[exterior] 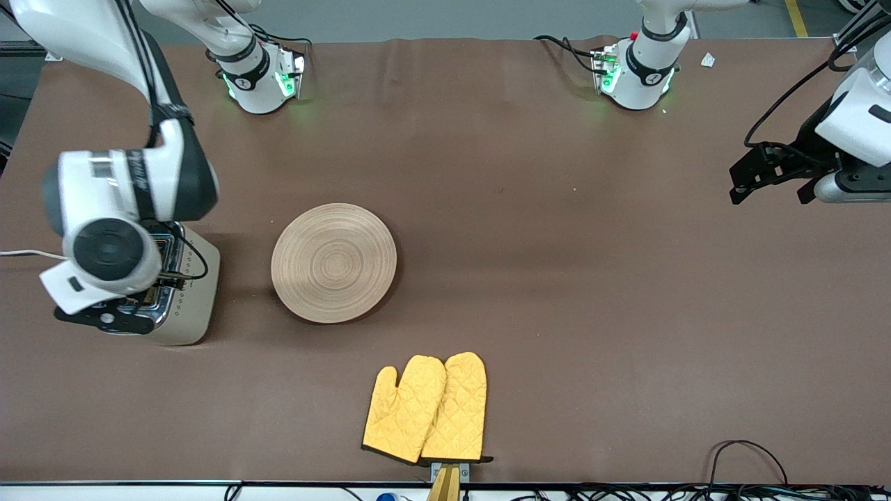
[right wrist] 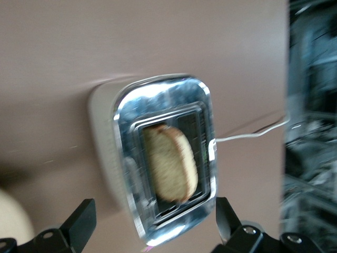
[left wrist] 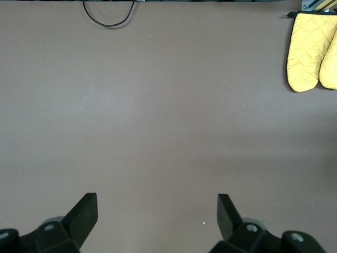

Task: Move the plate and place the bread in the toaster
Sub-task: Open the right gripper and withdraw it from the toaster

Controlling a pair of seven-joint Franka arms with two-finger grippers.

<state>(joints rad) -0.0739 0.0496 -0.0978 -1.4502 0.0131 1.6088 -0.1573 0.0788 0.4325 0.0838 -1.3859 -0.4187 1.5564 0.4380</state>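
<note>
A: What's nearest the front camera?

B: A pair of yellow oven mitts [exterior: 426, 408] lying side by side at the near edge of the brown surface [exterior: 557, 278]. Dark cables run along that same edge.

A: And farther in?

B: The plate [exterior: 333, 262], flat on the surface and bare, roughly mid-depth. Beside it, toward the right arm's end, stands the toaster [exterior: 188, 292], with its white cord [exterior: 21, 253] trailing off toward that end.

A: Where's the bread?

B: The right wrist view shows the bread [right wrist: 171, 163] standing in one slot of the toaster's chrome top, its upper part above the slot. In the front view the arm hides it.

A: So what is the right tool doing?

B: The right tool [right wrist: 152, 221] hangs directly over the toaster, its fingers spread wide, gripping nothing and clear of the bread.

A: And the left one?

B: The left tool [exterior: 773, 177] waits above bare surface at the left arm's end, fingers likewise spread wide and holding nothing.

A: Anything farthest away?

B: Both arm bases with green lights, a small white scrap [exterior: 708, 60] near the left base, then grey floor past the surface's edge.
</note>
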